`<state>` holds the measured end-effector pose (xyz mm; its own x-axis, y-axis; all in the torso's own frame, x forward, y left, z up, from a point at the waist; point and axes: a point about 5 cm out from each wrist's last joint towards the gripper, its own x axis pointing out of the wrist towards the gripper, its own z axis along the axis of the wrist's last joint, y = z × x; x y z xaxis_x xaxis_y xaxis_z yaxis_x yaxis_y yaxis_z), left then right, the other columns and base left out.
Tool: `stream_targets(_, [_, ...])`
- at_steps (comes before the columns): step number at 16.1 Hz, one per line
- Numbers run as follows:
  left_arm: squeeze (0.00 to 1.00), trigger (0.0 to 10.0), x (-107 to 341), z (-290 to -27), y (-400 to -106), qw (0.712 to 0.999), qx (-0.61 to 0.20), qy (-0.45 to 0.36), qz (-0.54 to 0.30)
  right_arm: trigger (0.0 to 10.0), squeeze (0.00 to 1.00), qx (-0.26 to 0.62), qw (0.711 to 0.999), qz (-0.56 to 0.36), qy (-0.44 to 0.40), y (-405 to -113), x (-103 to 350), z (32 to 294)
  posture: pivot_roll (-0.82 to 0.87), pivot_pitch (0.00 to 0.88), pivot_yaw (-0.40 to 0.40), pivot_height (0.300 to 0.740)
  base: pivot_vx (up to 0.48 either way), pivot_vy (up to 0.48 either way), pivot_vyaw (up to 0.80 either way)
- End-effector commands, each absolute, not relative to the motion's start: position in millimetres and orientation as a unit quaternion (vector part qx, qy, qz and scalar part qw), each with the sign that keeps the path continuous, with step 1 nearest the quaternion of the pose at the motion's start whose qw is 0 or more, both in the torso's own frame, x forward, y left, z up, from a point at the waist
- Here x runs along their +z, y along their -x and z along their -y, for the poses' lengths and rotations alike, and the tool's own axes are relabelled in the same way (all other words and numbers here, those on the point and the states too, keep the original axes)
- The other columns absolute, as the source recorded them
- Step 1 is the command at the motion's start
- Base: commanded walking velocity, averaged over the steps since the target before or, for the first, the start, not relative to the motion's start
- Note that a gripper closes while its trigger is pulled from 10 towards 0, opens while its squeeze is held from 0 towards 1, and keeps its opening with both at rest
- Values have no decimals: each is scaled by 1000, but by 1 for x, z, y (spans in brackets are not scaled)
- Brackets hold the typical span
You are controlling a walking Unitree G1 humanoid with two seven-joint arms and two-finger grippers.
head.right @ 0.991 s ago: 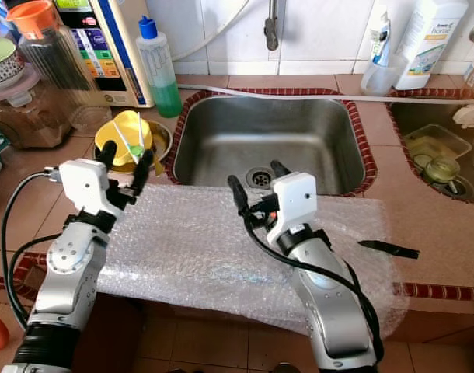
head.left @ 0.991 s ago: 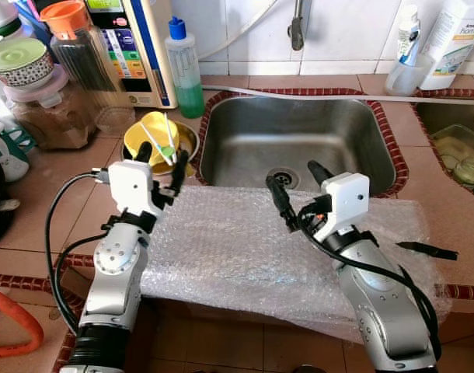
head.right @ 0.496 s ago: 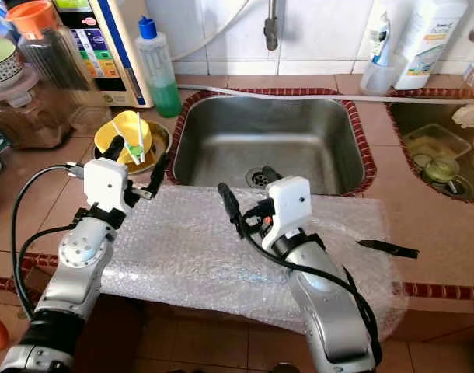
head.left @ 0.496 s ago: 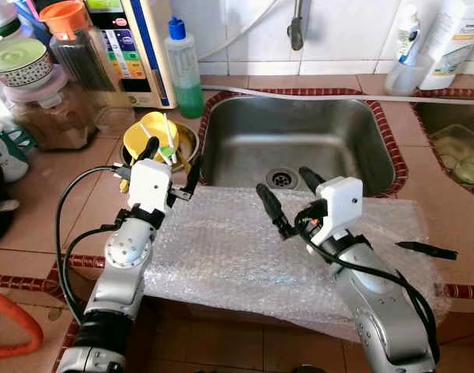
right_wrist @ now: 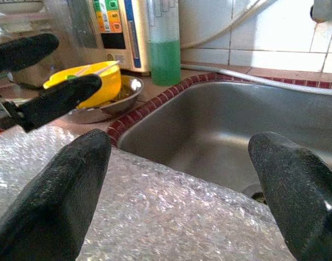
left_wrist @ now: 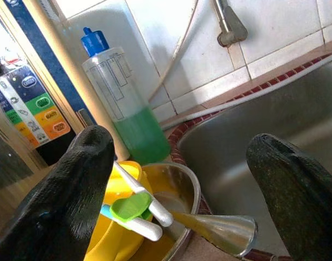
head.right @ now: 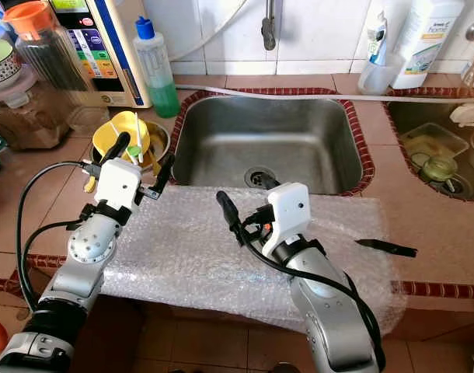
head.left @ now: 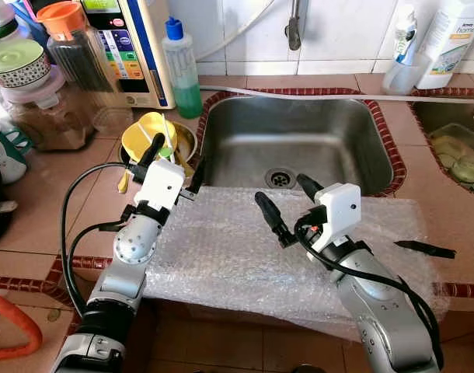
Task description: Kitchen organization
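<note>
While both claws are hovering released, left gripper [head.left: 175,159] and right gripper [head.left: 290,204] are flanking the bubble wrap's [head.left: 221,249] sink-side edge.

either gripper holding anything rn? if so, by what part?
Nothing held. Left gripper is open near the yellow cup beside the sink; right gripper is open above the bubble wrap.

Both silver arms reach forward and up, elbows low, wrists bent so the black fingers point ahead. The left hand [head.left: 175,165] has its two fingers spread wide apart, holding nothing. The right hand [head.left: 287,203] sits a little lower and nearer the body, its fingers [right_wrist: 51,201] likewise parted and empty. Black cables loop along both forearms.
</note>
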<state>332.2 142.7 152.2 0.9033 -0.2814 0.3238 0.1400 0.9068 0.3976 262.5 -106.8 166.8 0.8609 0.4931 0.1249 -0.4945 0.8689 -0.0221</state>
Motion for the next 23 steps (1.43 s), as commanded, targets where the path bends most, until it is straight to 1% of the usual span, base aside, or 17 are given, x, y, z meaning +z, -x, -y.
stream_targets(1, [0,10000,150,-144,-333,954,-112,-205,189,10000,1000,275,959,67,-14,-258,171,102,-256,170,111,740,0,0,0])
stream_targets(7, [0,10000,142,-145,-332,951,-111,-222,183,10000,984,282,957,62,-12,-258,170,102,-254,168,105,740,0,0,0])
stream_targets(10, [0,10000,140,-152,-336,951,-92,-238,173,10000,984,283,957,62,-10,-257,171,102,-255,168,104,740,0,0,0])
stream_targets(15, [0,10000,140,-158,-341,956,-73,-232,163,10000,980,284,957,61,-8,-257,171,102,-259,169,105,740,0,0,0])
stream_targets(21, [0,10000,143,-162,-337,964,-66,-188,174,10000,980,286,956,60,-4,-256,170,102,-257,168,101,740,0,0,0])
stream_targets(23, [0,10000,142,-165,-336,965,-62,-186,173,10000,980,287,956,60,-3,-257,170,102,-256,167,100,740,0,0,0])
